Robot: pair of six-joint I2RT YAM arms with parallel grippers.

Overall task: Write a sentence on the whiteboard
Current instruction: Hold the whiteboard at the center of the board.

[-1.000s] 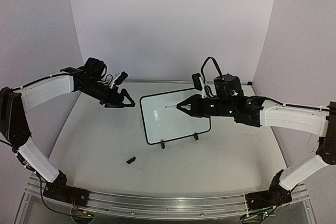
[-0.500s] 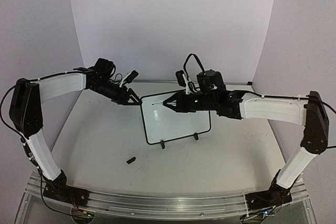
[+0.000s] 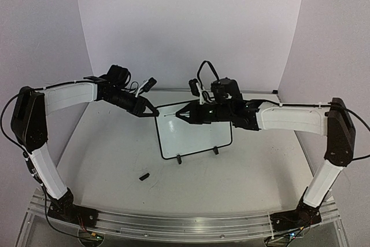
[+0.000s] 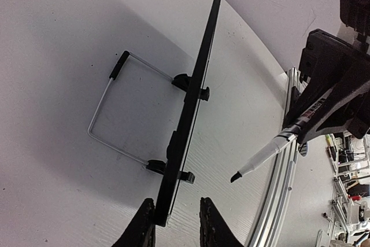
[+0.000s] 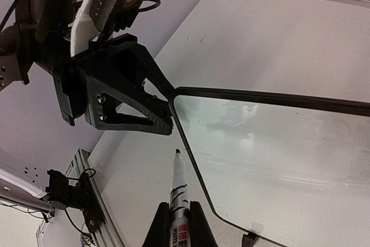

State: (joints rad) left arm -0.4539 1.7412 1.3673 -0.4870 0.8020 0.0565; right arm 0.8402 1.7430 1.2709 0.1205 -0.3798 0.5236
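my left gripper [image 4: 176,221] released, fingers astride whiteboard [image 5: 277,154] top corner; my right gripper [image 5: 179,224] clenched on marker [image 5: 177,180], tip just off board face

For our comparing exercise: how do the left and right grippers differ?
The left gripper straddles the whiteboard at one corner with fingers apart; the right gripper is shut on a marker. The left gripper's fingers flank the board's edge; the right gripper's marker tip hangs clear of the board. Both reach toward the same corner.
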